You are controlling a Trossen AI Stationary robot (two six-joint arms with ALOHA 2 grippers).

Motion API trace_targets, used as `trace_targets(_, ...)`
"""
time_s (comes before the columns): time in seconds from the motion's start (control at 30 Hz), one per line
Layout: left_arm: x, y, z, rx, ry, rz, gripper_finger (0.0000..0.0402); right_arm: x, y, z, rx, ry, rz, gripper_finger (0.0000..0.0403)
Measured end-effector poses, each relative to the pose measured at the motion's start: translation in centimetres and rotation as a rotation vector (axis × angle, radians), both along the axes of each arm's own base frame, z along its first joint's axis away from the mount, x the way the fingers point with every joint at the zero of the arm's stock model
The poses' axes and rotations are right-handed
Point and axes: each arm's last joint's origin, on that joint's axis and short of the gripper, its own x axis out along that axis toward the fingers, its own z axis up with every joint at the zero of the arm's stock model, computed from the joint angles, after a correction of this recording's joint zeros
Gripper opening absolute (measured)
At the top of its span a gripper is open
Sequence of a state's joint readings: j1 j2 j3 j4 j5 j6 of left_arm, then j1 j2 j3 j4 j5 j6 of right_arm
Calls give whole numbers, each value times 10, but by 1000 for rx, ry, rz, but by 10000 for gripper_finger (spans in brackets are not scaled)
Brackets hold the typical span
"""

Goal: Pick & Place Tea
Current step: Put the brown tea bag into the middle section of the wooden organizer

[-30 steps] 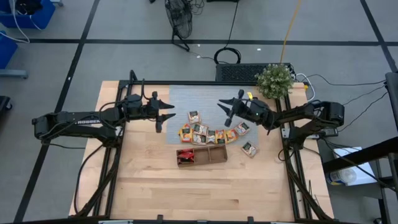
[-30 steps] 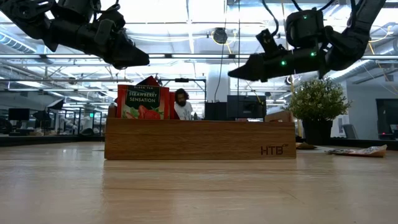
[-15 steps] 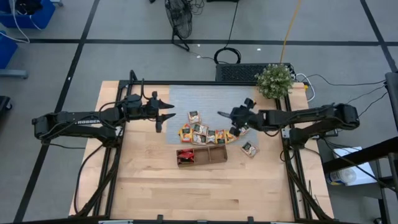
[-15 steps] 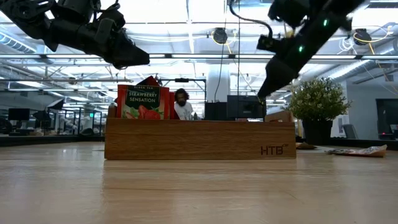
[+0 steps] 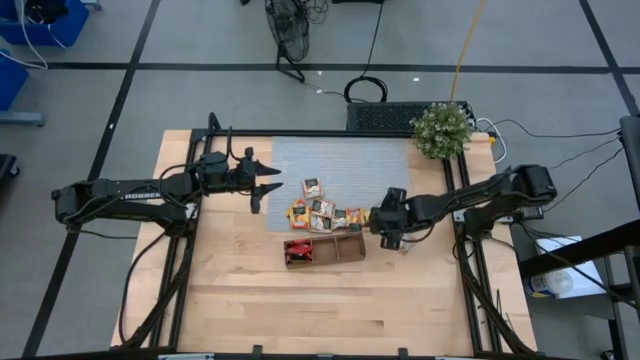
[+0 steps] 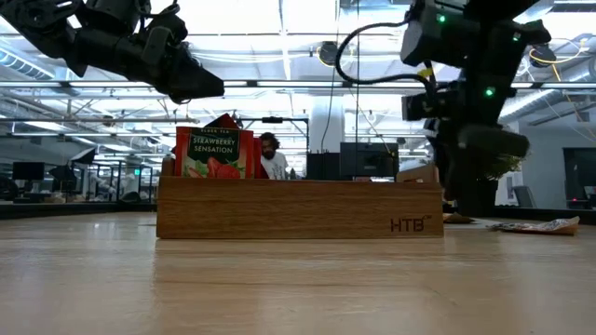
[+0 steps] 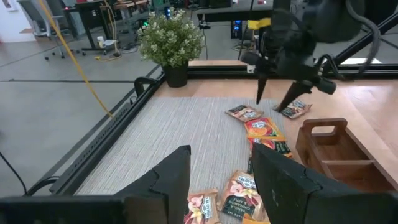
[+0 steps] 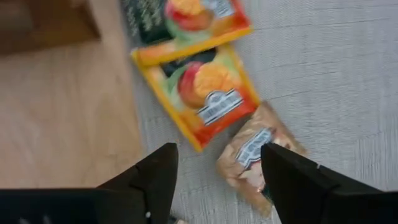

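Right claw open just above orange-yellow tea packet; left claw open, idle.

1. My left arm reaches in from the left side of the bench, stretched nearly straight and level, well above the surface.
2. The left end effector hangs in mid-air over the bench's left half, pointing toward the middle, its two fingers spread apart with nothing between them.
3. My right arm comes in from the right edge, bent at the elbow, forearm angled inward and wrist tipped steeply down.
4. The right end effector points down close to the bench, fingers parted wide and holding nothing.
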State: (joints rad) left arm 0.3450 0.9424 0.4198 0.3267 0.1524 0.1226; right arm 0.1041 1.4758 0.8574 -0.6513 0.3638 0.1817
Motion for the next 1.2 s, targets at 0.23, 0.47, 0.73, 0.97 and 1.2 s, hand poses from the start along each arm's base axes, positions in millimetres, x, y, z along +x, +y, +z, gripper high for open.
trace_targets(0.23, 0, 0, 0, 0, 0, 0, 175, 3, -4, -14, -49, 82, 51, 204)
trace_targets(0.47, 0, 0, 0, 0, 0, 0, 175, -9, -18, -28, -68, 130, 4, 203)
trace_targets(0.73, 0, 0, 0, 0, 0, 1, 175, -16, -22, -38, -53, 113, -12, 201)
trace_targets(0.97, 0, 0, 0, 0, 0, 1, 175, -15, -22, -40, -52, 95, -6, 142)
trace_targets(1.2, 0, 0, 0, 0, 0, 1, 175, -12, -22, -41, -54, 73, -4, 27)
